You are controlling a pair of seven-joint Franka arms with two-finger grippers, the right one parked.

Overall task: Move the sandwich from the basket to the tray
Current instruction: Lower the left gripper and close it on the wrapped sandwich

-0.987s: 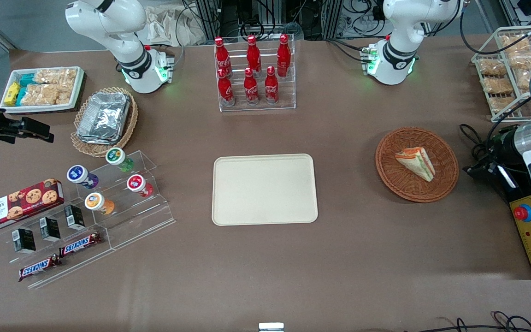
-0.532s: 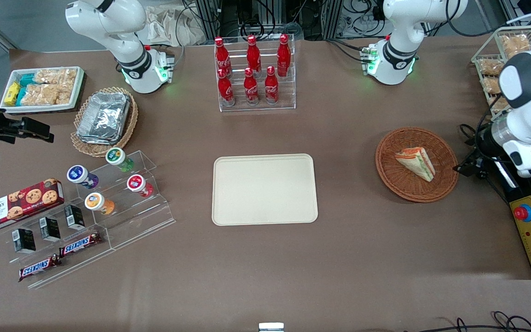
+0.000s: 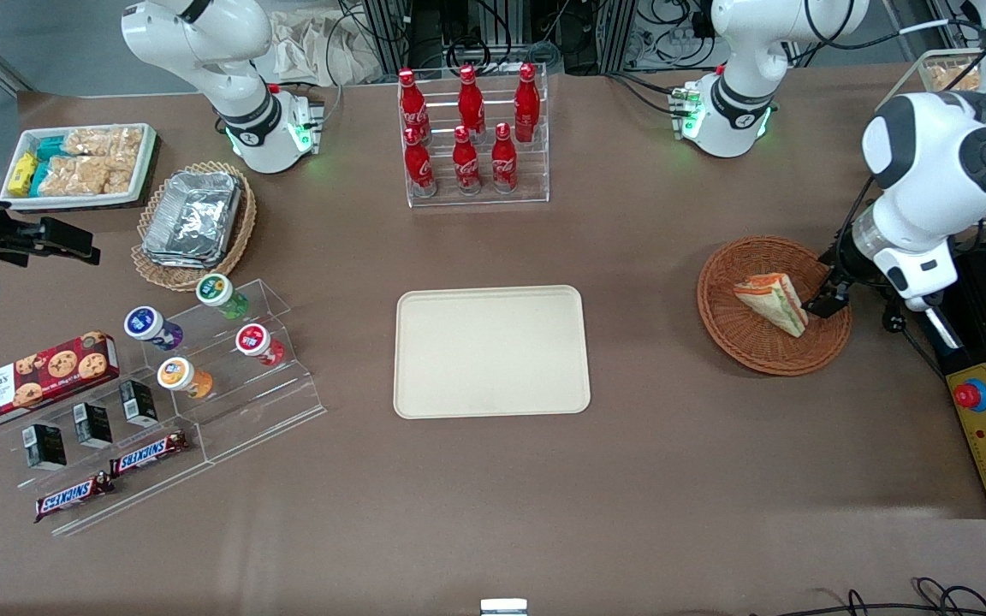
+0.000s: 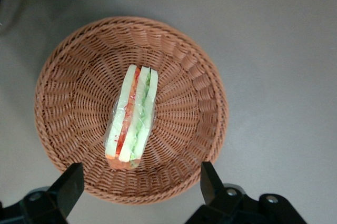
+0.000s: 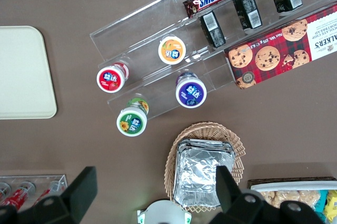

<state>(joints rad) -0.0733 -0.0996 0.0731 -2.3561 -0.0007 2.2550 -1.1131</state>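
Above the basket (image 4: 131,108), I hold my claw (image 4: 138,182) wide, fingers straddling the sandwich's (image 4: 131,119) long axis; the tray (image 3: 491,351) waits nearby on the counter.

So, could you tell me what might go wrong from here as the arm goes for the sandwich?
The end effector hangs open above the basket, and its fingers straddle the sandwich; too deep a descent could strike the wicker. The sandwich stands on edge in slippery clear wrap, so it may tip or slide when pinched. The light basket might shift too.
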